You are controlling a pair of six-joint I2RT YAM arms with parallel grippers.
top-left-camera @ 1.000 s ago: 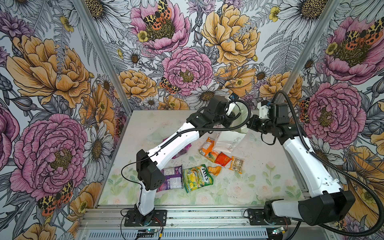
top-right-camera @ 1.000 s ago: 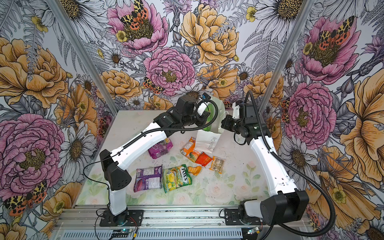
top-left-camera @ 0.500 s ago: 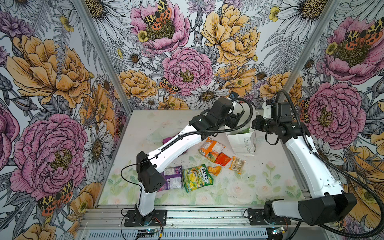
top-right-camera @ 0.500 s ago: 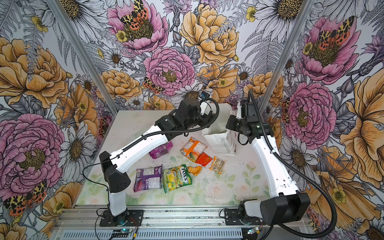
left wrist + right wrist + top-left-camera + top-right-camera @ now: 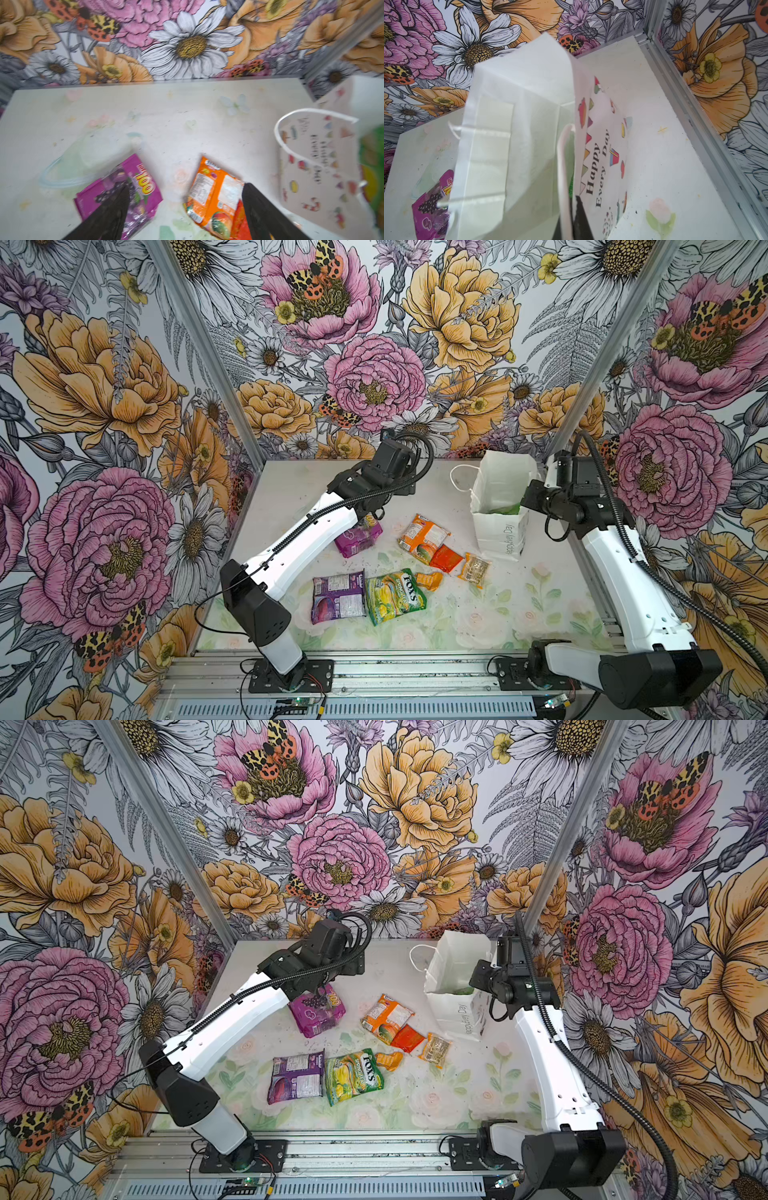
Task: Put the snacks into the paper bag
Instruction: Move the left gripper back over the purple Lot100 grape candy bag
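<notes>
Seven snacks (image 5: 395, 595) are lying outside the paper bag (image 5: 498, 531). Spread and empty, the left gripper (image 5: 187, 187) is hovering nearest the orange-white packet (image 5: 214, 199), lengthwise along its fingers (image 5: 112, 207); the right gripper (image 5: 524, 498) is pinching the bag's rim.

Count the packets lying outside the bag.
7: purple 100, orange-white, red, clear in a row toward the bag; small orange, FOX'S, purple in front. Green one inside bag; others may hide there.
</notes>
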